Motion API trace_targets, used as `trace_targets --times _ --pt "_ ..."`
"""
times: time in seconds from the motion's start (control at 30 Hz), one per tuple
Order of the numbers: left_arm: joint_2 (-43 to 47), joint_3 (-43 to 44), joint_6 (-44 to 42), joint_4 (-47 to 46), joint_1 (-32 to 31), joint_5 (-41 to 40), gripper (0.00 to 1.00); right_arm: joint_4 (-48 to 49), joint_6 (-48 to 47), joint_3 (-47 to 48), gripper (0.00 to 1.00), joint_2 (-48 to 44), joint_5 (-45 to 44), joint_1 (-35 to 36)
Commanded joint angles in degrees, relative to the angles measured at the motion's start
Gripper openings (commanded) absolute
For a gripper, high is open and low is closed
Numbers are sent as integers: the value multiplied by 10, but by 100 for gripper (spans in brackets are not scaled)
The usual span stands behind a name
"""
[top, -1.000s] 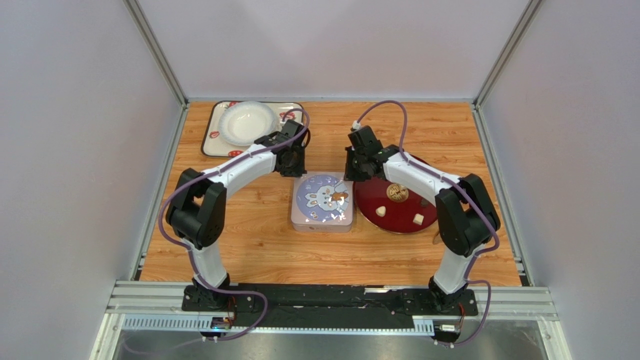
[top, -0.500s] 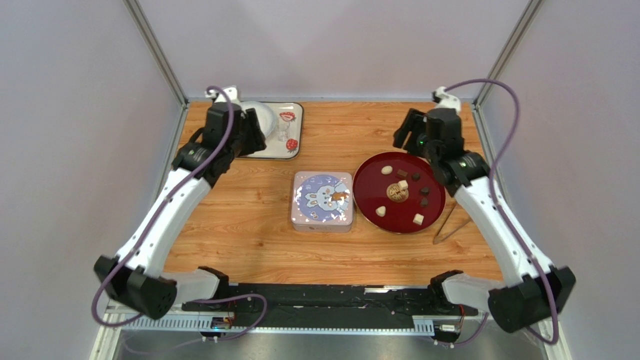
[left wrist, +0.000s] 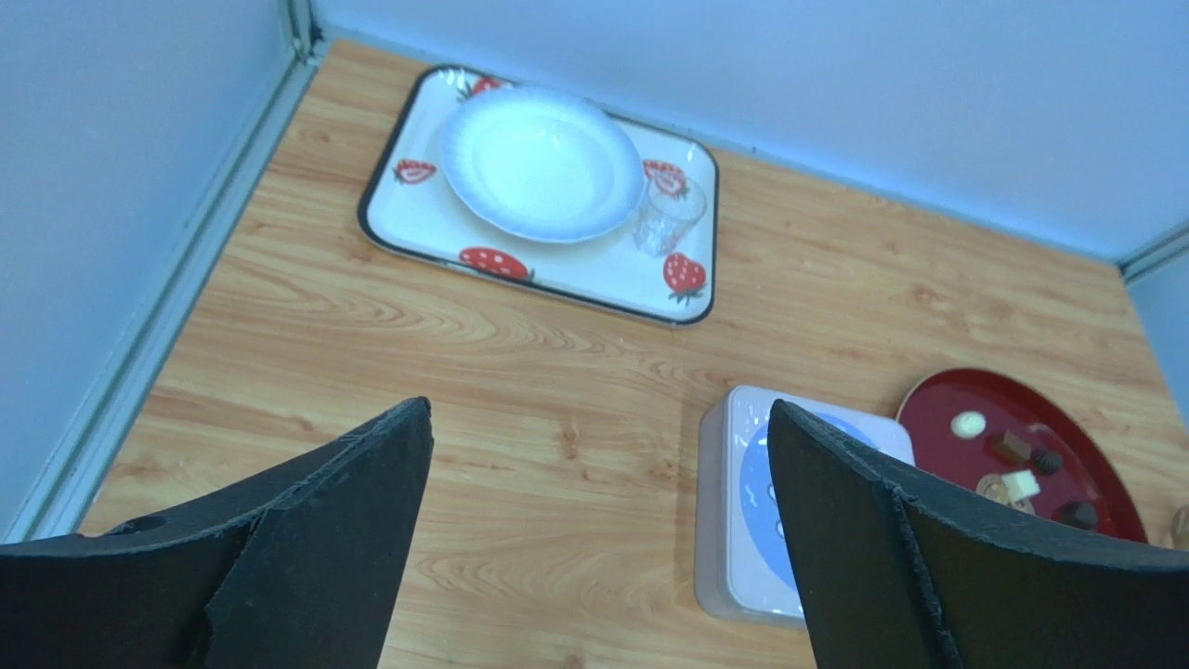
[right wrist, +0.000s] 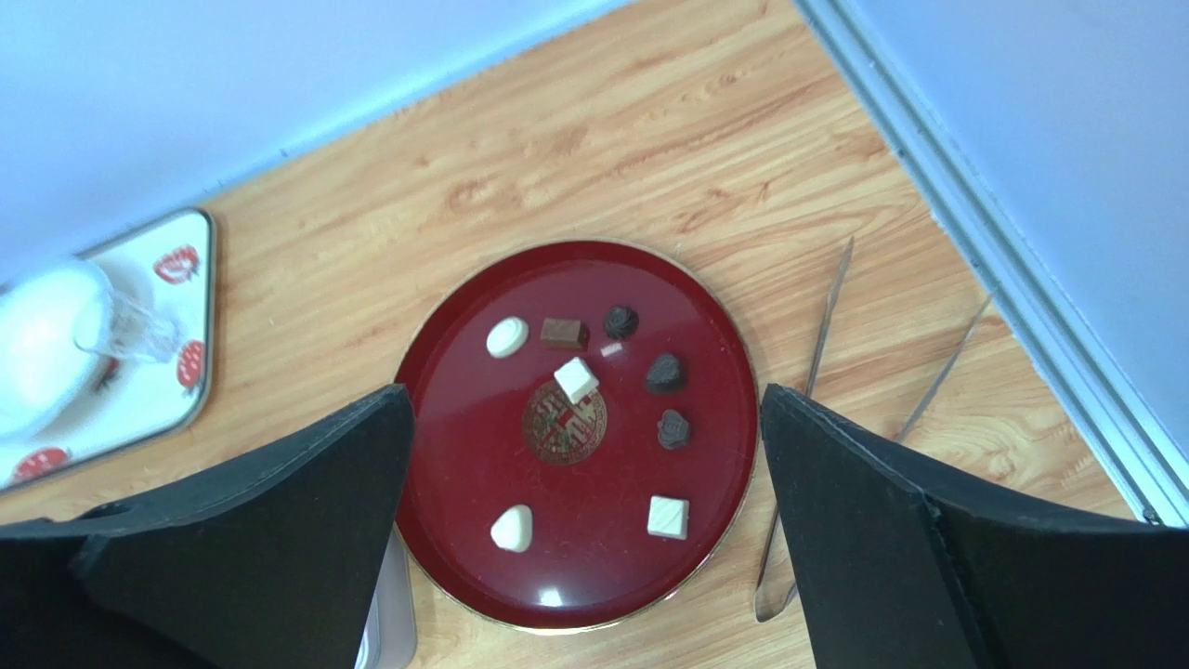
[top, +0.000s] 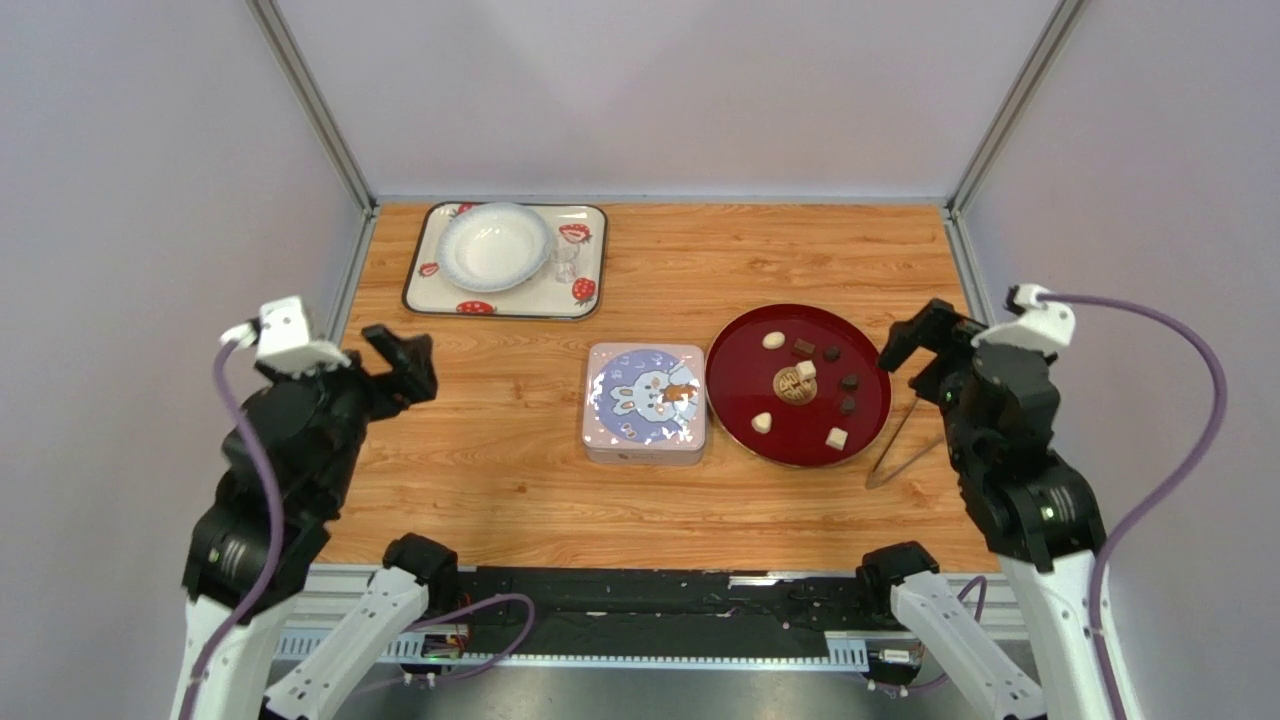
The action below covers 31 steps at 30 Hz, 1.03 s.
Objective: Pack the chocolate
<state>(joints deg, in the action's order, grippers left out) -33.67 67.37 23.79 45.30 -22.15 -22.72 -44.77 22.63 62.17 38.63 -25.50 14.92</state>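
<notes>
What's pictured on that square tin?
The tin shows a white rabbit on a blue circle, clearest in the top external view.

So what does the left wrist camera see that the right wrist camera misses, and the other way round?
Only the left wrist: the whole strawberry tray with its white bowl, and the tin with its blue lid. Only the right wrist: the entire red plate, all its chocolate, the metal tongs beside it. Both: the glass, plus part of the tray and plate.
</notes>
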Motion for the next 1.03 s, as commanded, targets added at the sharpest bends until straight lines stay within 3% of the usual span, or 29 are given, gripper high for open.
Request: trace_targets --times 0.0,0.3,0.63,1.0 --pt "104 -23 -11 14 1 -37 99 -21 -7 -15 100 -92 -38 -2" --pt "240 -72 -21 10 1 -42 99 -3 -40 -50 99 -212 -49 -2" --pt "262 -81 -23 35 1 -37 99 -5 -52 -57 99 -268 -70 -2" --pt "265 -70 -24 49 1 -49 99 -6 -61 -64 99 -269 -68 -2"
